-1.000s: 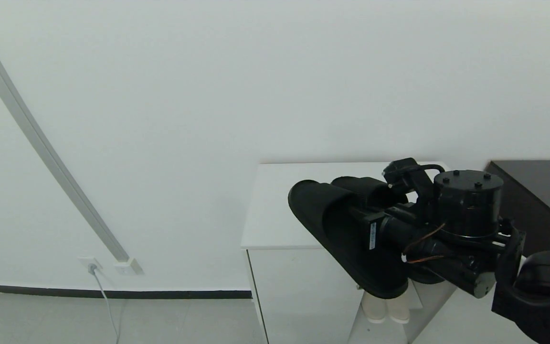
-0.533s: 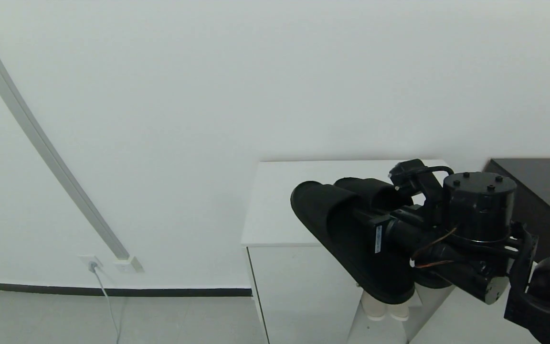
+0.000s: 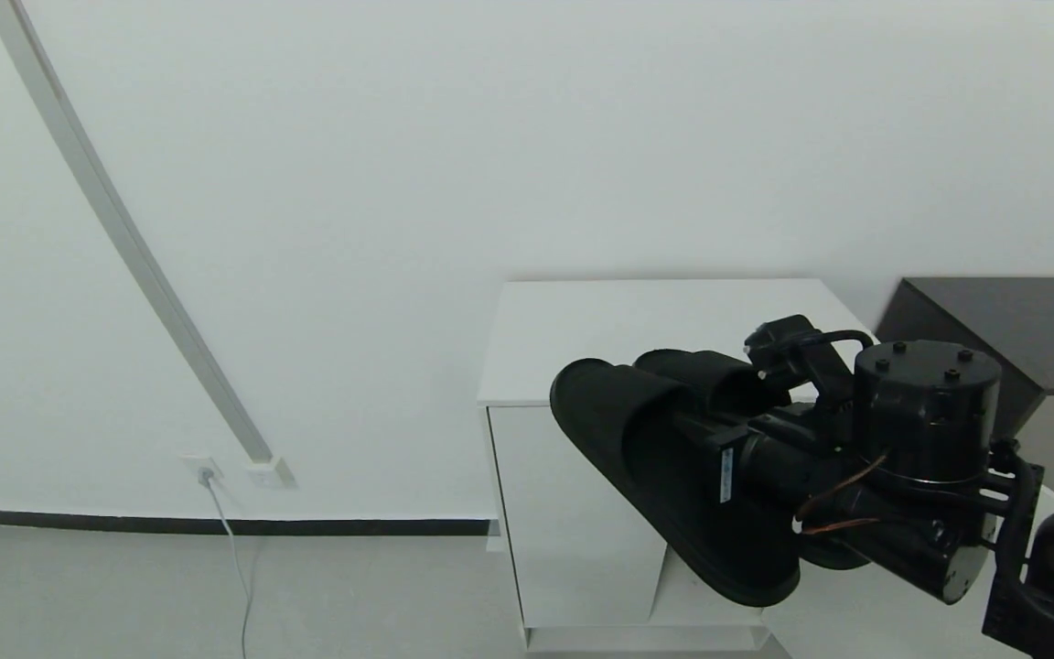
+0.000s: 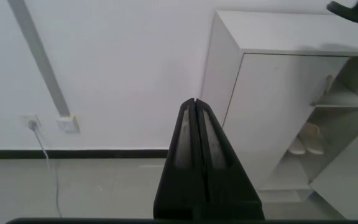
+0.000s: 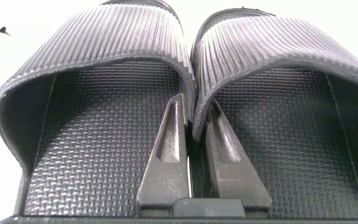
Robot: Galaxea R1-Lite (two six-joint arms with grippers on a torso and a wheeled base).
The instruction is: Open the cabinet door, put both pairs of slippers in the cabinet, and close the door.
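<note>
My right gripper [image 5: 193, 106] is shut on a pair of black slippers [image 5: 104, 124], its fingers pinching the two inner walls together. In the head view the black slippers [image 3: 664, 458] hang soles down in front of the white cabinet [image 3: 637, 320], level with its upper front. The cabinet door [image 4: 353, 180] stands open. A pair of white slippers [image 4: 306, 140] rests on a shelf inside the cabinet [image 4: 272, 93]. My left gripper [image 4: 196, 106] is shut on nothing, held off to the cabinet's left above the floor.
A dark piece of furniture [image 3: 994, 320] stands right of the cabinet. On the wall to the left run a slanted cable duct [image 3: 124, 238] and a socket with a white cable [image 3: 202, 471]. Bare grey floor [image 3: 216, 595] lies left of the cabinet.
The whole head view has shifted. Against the cabinet, the black slippers in my right gripper now look lower, before more of its front and less of its top. The white slippers below them have gone from view.
</note>
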